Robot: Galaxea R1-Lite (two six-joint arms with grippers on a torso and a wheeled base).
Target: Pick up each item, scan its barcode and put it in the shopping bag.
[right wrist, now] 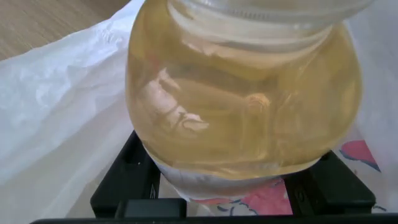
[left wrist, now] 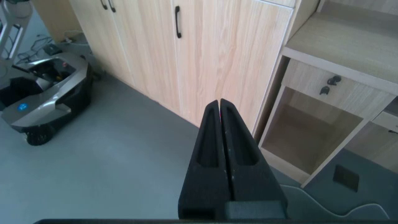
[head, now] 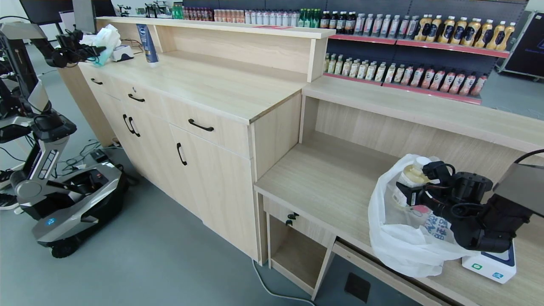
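Matte black here: the left hand (left wrist: 219,106) is two smooth wedge fingers (left wrist: 208,146), the right hand (head: 410,193) caps a chunky, round-jointed black arm (head: 480,221) with looping cables (head: 527,155) and a grey panel (head: 520,182).

Wooden counter (head: 221,85) (bottle shelves (head: 425,43) behind)

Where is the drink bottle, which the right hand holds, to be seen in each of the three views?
Head view: drink bottle at lower right, in the right hand, at the mouth of the shopping bag.
Left wrist view: looks at cupboard doors and floor instead.
Right wrist view: drink bottle across the centre.
Shared landmark: the white shopping bag.
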